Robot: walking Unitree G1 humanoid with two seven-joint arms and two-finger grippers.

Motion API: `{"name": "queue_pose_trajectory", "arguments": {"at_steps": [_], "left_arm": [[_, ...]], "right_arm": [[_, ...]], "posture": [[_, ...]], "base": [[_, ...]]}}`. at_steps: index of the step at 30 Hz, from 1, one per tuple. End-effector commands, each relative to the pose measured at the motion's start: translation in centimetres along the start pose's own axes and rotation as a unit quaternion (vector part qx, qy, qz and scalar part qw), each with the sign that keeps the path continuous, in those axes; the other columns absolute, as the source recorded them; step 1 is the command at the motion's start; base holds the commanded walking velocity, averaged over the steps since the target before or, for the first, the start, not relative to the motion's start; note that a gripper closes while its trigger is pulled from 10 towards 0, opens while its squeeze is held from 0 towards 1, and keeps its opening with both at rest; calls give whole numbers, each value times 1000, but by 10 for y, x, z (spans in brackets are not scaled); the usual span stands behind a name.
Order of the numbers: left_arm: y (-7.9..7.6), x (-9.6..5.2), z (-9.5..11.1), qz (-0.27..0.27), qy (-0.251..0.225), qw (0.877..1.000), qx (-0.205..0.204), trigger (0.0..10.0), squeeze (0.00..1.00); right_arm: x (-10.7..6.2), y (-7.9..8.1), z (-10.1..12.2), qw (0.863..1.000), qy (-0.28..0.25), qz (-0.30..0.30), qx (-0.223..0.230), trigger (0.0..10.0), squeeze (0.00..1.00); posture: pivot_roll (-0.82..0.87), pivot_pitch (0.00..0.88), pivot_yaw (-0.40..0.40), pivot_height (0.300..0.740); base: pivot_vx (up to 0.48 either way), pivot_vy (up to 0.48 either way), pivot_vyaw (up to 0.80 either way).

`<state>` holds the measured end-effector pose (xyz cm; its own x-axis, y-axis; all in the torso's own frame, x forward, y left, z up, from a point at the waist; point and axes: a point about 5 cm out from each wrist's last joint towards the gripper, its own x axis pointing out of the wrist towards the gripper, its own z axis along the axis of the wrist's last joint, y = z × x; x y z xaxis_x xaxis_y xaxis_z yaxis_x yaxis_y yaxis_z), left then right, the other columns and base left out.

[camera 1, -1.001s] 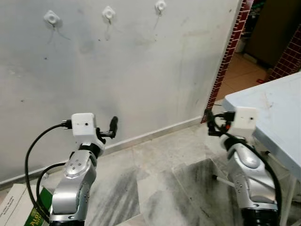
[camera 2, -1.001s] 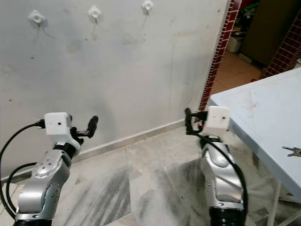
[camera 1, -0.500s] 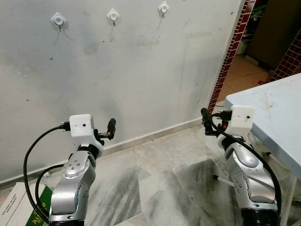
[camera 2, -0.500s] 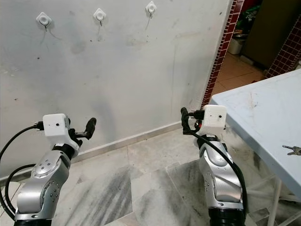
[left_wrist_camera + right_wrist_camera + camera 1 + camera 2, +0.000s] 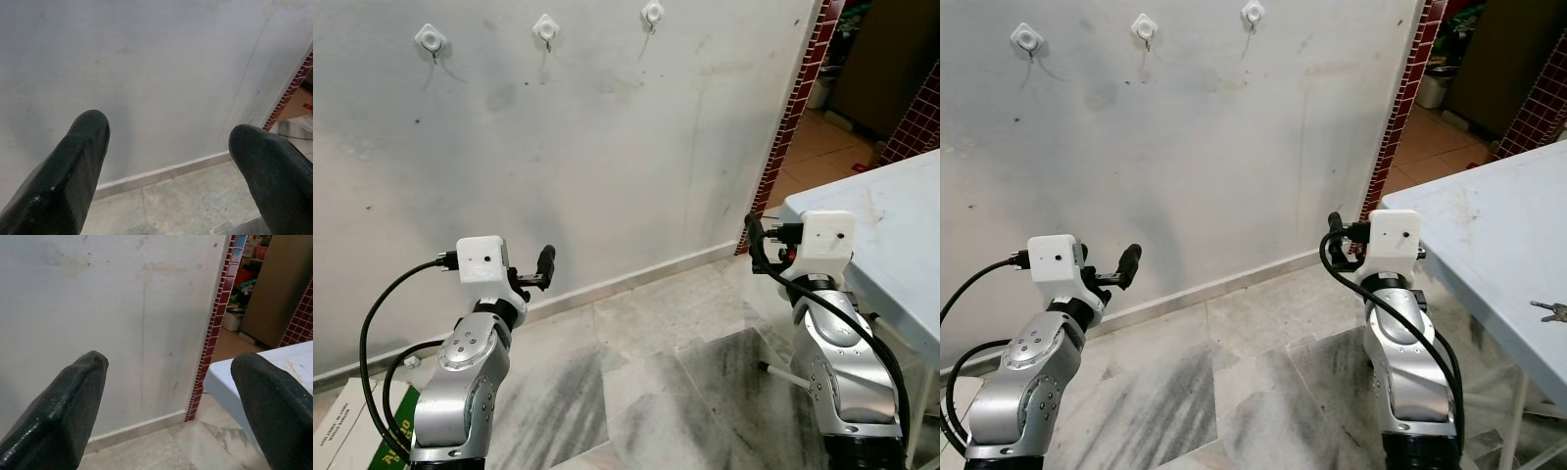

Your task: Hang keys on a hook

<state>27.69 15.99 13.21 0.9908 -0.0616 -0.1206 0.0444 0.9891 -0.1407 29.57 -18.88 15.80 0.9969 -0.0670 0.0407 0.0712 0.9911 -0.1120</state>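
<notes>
Grey plaster wall point(image 5: 607, 147) carries three white hooks point(image 5: 546, 27) high up, all bare. The keys point(image 5: 1552, 311) lie on the pale blue table point(image 5: 1489, 235) at the robot's right, well apart from both hands. Left gripper point(image 5: 546, 262) and right gripper point(image 5: 1332, 240) hover at mid height with fingers spread wide and nothing in them. By my reading the pickup is not yet begun; next the right arm should swing toward the table and close on the keys
</notes>
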Motion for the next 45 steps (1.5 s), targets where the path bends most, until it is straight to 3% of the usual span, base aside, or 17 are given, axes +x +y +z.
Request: {"name": "queue_pose_trajectory", "arguments": {"at_steps": [1,13,15,17,30,35,38,45], "left_arm": [[7,-4,-1,8,6,1000,7,10000,0],[3,-6,-1,-1,13,1000,8,10000,0],[3,-6,-1,-1,13,1000,6,10000,0],[1,-6,1,-8,9,1000,11,10000,0],[-3,-10,0,-1,10,1000,-8,10000,0],[-1,-5,7,8,-3,1000,8,10000,0],[1,-3,9,12,-7,1000,2,10000,0],[6,-5,9,28,-18,999,-17,10000,0]], "right_arm": [[-3,5,8,1000,-22,10,3,10000,0],[-7,3,7,1000,-13,-4,-23,10000,0],[-7,3,5,1000,-2,1,-25,10000,0],[-8,2,5,1000,-2,6,1,10000,0],[-8,-2,7,1000,-1,-6,1,10000,0],[-5,-2,10,1000,-8,-15,-7,10000,0],[-5,-3,11,1000,-9,-23,15,10000,0],[-5,-6,13,999,-10,-33,18,10000,0]], "posture": [[-22,41,53,740],[-25,44,65,740],[-25,44,65,740],[-25,44,65,740],[-35,43,71,740],[-42,47,68,740],[-42,47,68,740],[-49,52,62,740]], "base": [[0,480,0],[0,480,0],[0,0,0],[0,0,0],[0,0,0],[0,0,-759],[0,0,-781],[0,0,-788]]}}
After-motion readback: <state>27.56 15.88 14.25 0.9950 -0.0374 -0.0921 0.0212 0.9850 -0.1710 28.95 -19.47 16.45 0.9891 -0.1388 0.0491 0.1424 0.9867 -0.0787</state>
